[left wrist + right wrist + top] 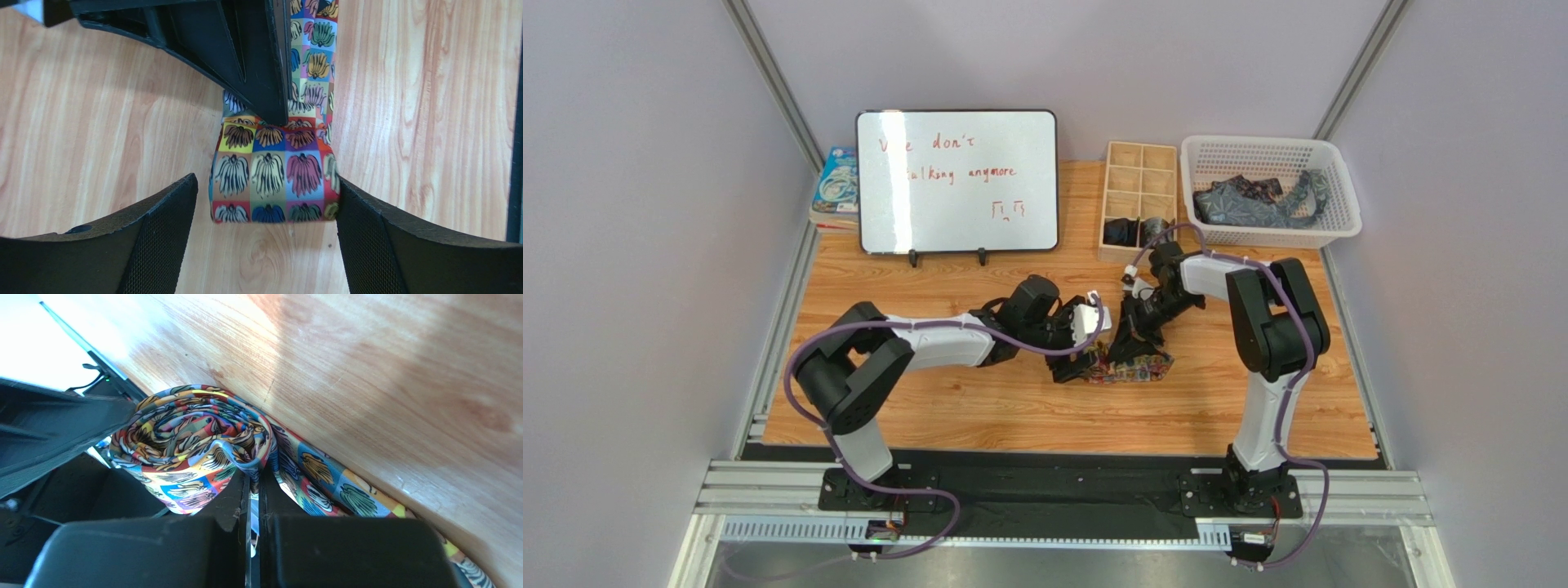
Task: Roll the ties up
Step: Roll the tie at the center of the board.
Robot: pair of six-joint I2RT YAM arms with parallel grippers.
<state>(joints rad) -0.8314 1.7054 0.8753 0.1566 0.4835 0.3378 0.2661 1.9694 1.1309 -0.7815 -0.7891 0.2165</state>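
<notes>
The left arm (934,346) and the right arm (1266,414) have white shells and black joints. A thin purple cable (790,368) runs along each one. The pincer fingers (153,245) are black, with a fine dotted texture.

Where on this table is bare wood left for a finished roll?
Bare wood lies along the near edge of the table between the arm bases, and in a strip right of the right arm. The middle is crowded: the left gripper and right gripper meet at the multicoloured tie. The back holds the whiteboard, divider box and white basket.
</notes>
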